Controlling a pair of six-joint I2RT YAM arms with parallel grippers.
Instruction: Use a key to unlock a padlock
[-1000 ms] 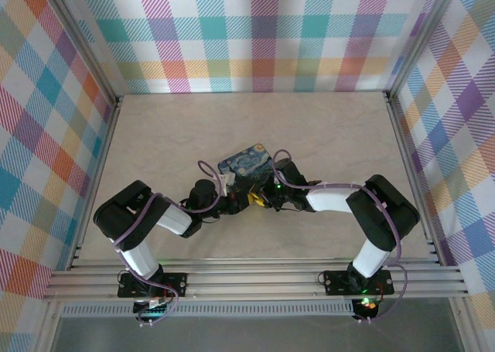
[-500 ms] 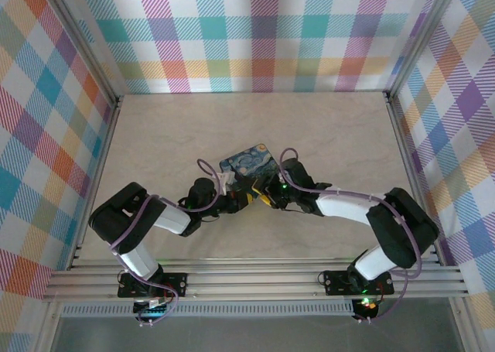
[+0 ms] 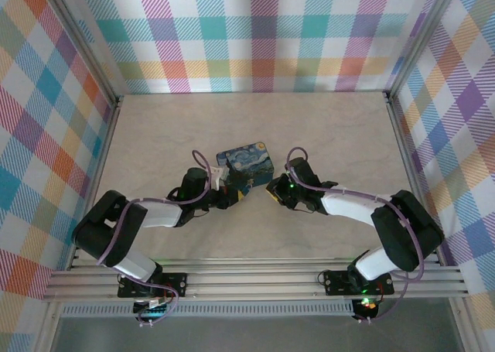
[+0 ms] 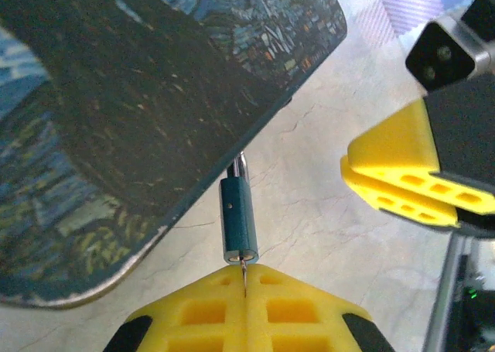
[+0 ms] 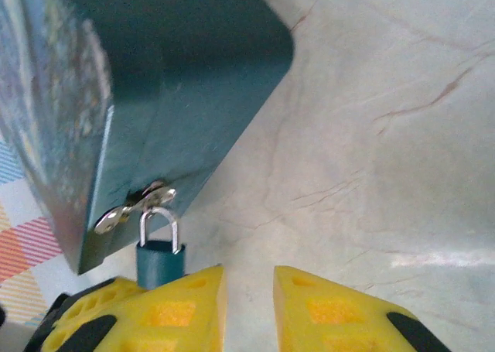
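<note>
The padlock point(image 4: 238, 219) is a tiny blue lock whose silvery shackle point(image 5: 158, 227) hangs through the hasp point(image 5: 136, 204) of the night-sky tin point(image 3: 246, 165). My left gripper point(image 4: 245, 284) is shut on the key point(image 4: 244, 273). Its thin blade runs from between the yellow fingers into the bottom of the padlock. My right gripper point(image 5: 247, 305) is open, with bare table in the gap between its fingers. The padlock body point(image 5: 159, 261) sits just left of its left finger. In the top view the left gripper point(image 3: 232, 195) and right gripper point(image 3: 273, 189) flank the tin's near edge.
The tin's dark side point(image 5: 178, 73) looms over the padlock in the right wrist view. In the left wrist view the right gripper's yellow fingers point(image 4: 402, 183) hang to the right. Pale marbled tabletop point(image 3: 332, 135) spreads behind the tin, bounded by plaid walls point(image 3: 255, 35).
The right gripper has drawn back to the right, away from the padlock, widening and then narrowing on the way. The left arm has stretched out lower, its gripper staying shut at the lock.
</note>
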